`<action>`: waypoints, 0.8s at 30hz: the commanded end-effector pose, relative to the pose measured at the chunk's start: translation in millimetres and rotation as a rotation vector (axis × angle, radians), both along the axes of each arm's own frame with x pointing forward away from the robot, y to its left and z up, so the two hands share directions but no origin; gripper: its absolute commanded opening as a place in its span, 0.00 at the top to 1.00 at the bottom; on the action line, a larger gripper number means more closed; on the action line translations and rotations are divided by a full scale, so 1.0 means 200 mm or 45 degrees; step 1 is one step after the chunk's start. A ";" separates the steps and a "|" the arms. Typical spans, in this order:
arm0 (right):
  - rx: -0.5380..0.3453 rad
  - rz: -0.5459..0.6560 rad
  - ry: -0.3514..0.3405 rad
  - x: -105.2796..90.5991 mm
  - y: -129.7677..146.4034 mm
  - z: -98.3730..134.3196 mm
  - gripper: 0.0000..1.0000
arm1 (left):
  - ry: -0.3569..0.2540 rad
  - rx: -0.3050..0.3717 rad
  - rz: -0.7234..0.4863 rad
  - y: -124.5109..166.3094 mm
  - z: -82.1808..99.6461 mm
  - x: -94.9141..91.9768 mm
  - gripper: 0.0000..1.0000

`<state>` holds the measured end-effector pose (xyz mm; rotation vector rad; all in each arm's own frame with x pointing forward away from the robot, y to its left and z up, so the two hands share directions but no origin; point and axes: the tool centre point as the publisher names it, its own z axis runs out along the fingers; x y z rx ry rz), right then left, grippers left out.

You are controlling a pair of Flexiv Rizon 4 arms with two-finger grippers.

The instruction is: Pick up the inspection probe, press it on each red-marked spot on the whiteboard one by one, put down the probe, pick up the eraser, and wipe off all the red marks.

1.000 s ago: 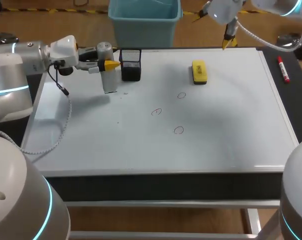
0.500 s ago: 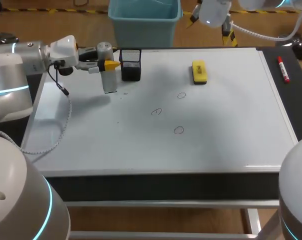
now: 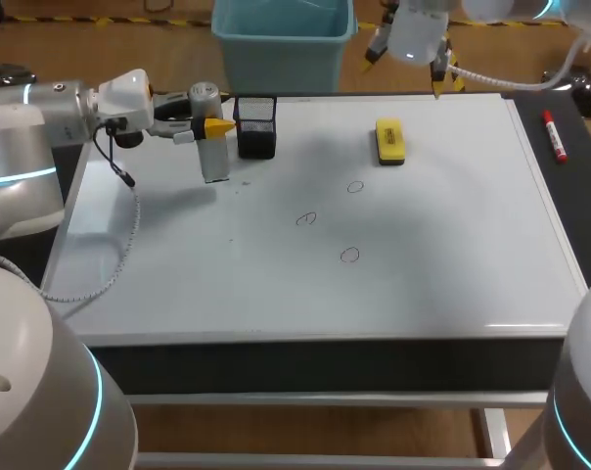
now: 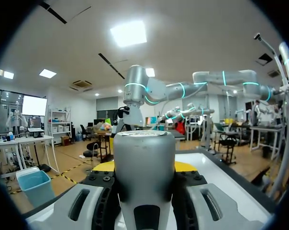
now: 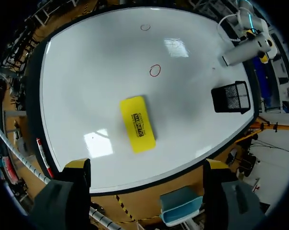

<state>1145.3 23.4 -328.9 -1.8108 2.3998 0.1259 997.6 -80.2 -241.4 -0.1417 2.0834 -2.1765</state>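
Observation:
My left gripper [image 3: 215, 125] is shut on the grey inspection probe [image 3: 213, 157], which stands upright over the whiteboard [image 3: 442, 225] beside a black mesh holder [image 3: 256, 127]. In the left wrist view the probe [image 4: 144, 177] fills the gap between the fingers. Three small red circles [image 3: 355, 186], [image 3: 306, 219], [image 3: 349, 255] are drawn mid-board. The yellow eraser [image 3: 389, 140] lies near the far edge. My right gripper [image 3: 408, 57] hangs open above that far edge, behind the eraser. Seen from the right wrist, the eraser [image 5: 137, 123] lies ahead of the open right gripper [image 5: 144, 175].
A red marker [image 3: 555, 135] lies on the dark strip right of the board. A blue bin [image 3: 283, 39] stands behind the table. The right wrist view also takes in the mesh holder [image 5: 229, 97] and the probe [image 5: 238, 53] in my left gripper.
My right gripper has shifted left along the far edge and turned, staying open. The left arm and the probe have not moved.

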 end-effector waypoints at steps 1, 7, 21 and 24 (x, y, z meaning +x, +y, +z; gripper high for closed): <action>0.045 0.102 -0.038 -0.03 -0.05 -0.06 0.00 | -0.002 -0.002 0.000 0.00 0.00 0.00 1.00; 0.076 0.248 -0.045 -0.09 -0.07 -0.14 0.00 | -0.002 -0.002 0.000 0.00 0.00 0.00 1.00; -0.092 0.324 -0.062 -0.24 0.00 -0.25 0.00 | -0.002 -0.002 0.000 0.00 0.00 0.00 1.00; -0.118 0.284 -0.083 -0.25 0.02 -0.28 0.00 | -0.002 -0.002 0.000 0.00 0.00 0.00 1.00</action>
